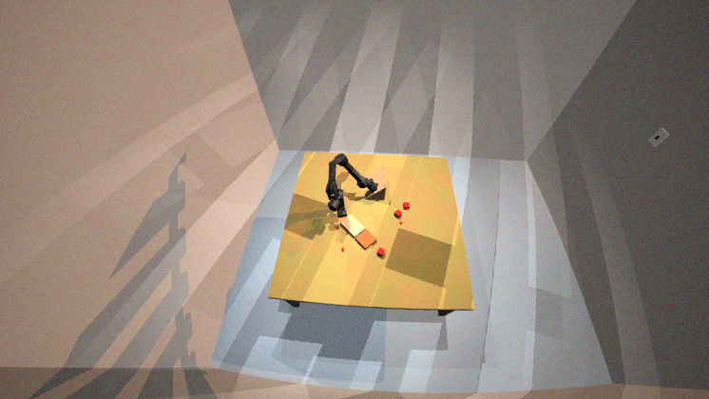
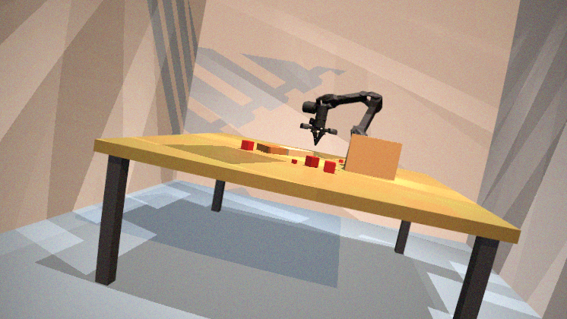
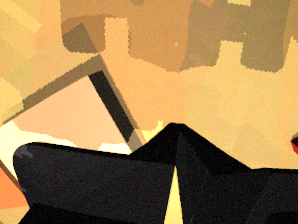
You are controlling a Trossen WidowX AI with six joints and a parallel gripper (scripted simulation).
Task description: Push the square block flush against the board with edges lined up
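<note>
The square block is orange and lies flat on the table. The pale, longer board lies end to end with it, with a thin dark line between them. Whether they touch is too small to tell. Their long edges look about even in the top view. In the wrist view the board's near end is partly behind the fingers, and only a corner of the block shows at the lower left. My gripper is shut and empty, above the table near the board's far end from the block.
Red cubes stand near the block's outer end and farther right. Small red pieces lie around. An upright tan panel stands by the arm's base. Strong shadows cross the table.
</note>
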